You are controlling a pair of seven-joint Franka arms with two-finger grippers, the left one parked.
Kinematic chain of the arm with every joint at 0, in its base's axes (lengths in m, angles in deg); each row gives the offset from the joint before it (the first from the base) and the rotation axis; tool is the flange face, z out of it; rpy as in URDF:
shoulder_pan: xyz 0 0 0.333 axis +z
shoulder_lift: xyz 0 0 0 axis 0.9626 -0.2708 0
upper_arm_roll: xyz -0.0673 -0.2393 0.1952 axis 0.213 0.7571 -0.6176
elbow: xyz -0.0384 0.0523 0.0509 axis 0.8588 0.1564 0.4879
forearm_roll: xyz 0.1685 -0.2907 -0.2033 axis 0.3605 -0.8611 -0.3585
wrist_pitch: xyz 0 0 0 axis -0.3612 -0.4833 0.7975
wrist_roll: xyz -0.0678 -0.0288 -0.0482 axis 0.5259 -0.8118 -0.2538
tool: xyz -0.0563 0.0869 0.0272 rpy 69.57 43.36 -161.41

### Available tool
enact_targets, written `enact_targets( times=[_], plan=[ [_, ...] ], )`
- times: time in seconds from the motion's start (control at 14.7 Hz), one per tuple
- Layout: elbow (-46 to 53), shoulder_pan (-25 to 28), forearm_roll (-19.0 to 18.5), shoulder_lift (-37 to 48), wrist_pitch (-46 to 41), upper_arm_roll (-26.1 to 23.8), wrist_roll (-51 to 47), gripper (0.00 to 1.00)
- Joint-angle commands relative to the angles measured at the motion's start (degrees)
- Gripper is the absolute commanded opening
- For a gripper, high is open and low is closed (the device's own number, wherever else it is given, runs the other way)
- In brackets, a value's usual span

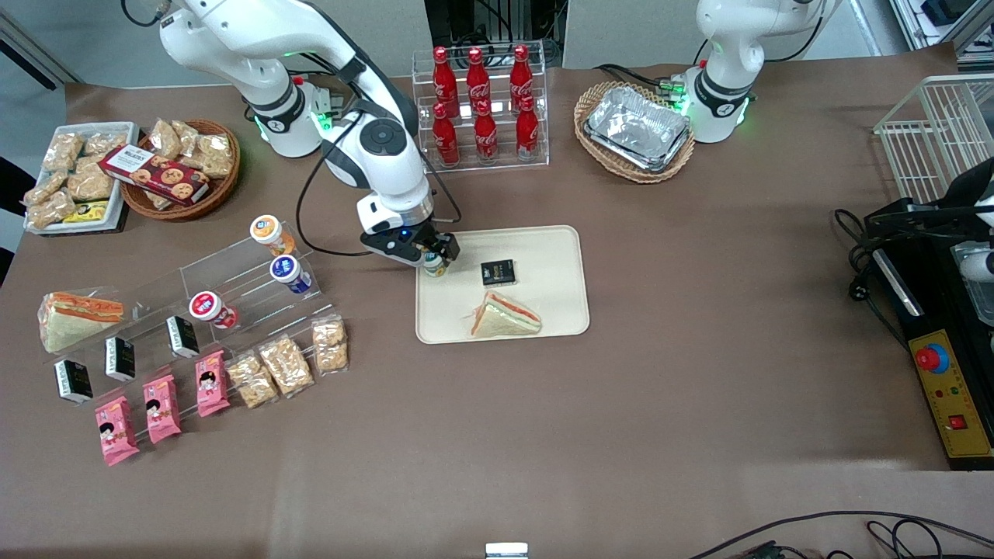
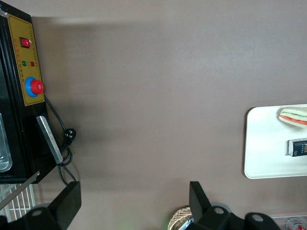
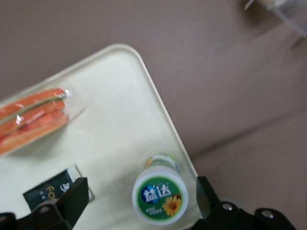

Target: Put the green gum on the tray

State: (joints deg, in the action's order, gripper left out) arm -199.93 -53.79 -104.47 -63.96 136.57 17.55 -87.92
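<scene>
The tray (image 1: 555, 248) is my landmark — a broad cream rectangle with a low rim, flat on the brown table (image 1: 621, 404). On it, a wrapped sandwich (image 1: 505, 318) lies toward the edge nearest the front camera, and a small black packet (image 1: 498, 271) sits near the middle. I judge both were set apart so each keeps its own patch of tray.

My gripper (image 1: 433, 260) hangs over the tray's edge toward the working arm's end. The right wrist view shows my fingers (image 3: 72, 199) spread wide, clear above the green gum (image 3: 159, 194) and touching neither side of it — I have hold of nothing. The canister stands upright on the tray just inside the rim, white top facing me. I take the placing as done; moving away is what remains.
</scene>
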Motion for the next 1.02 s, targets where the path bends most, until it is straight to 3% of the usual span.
enact_targets(
  times=[0.0, 0.2, 0.41, 0.75, 0.95],
  plan=[
    [6.34, -0.81, -0.02, 3.31, -11.44, -0.12, 3.42, 1.0],
    [16.36, -0.9, 6.46, 3.84, -23.93, 0.14, 9.55, 1.0],
    [24.36, -4.49, 12.71, 5.07, -32.37, 0.14, 18.95, 1.0],
    [42.04, -8.62, 12.55, 4.37, -49.51, 0.31, 32.21, 1.0],
    [42.59, -14.42, 12.29, 5.6, -50.42, 1.1, 47.15, 1.0]
  ],
)
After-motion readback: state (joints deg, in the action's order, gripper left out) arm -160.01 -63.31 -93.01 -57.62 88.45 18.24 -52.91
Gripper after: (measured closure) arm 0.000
